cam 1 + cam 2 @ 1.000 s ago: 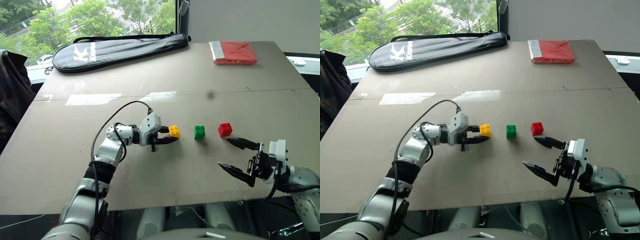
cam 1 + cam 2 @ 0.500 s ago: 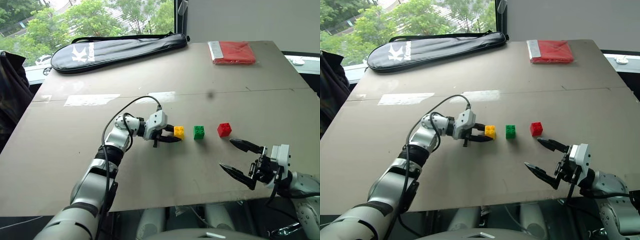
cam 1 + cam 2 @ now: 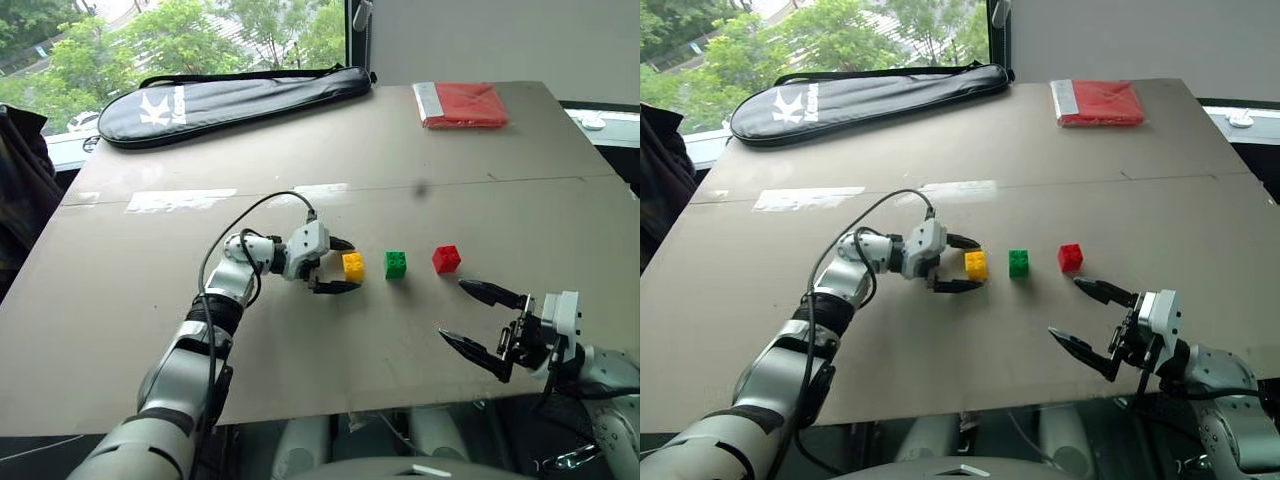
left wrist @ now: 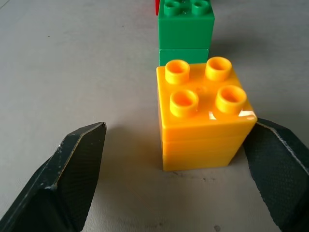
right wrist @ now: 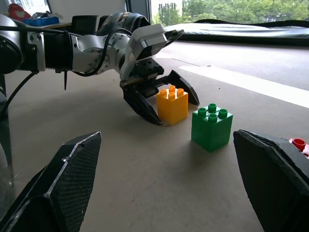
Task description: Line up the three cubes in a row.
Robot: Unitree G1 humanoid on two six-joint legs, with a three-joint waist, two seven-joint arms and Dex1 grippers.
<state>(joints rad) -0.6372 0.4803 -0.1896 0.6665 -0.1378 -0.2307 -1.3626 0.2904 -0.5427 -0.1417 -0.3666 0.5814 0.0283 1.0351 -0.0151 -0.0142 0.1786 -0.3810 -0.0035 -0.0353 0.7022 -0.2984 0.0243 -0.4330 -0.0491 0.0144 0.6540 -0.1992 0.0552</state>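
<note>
On the tabletop (image 3: 150, 300), the yellow cube (image 3: 353, 266) is seen between the parted fingers of the left gripper (image 3: 337, 265), unclamped, with the green cube (image 3: 396, 264) and red cube (image 3: 446, 259) lined up beyond it, nearer the right gripper (image 3: 478, 325), which is held wide open.

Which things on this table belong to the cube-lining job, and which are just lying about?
Job: yellow cube, green cube, red cube, open left hand around the yellow one.
Lying about: black racket bag, flat red packet.
</note>
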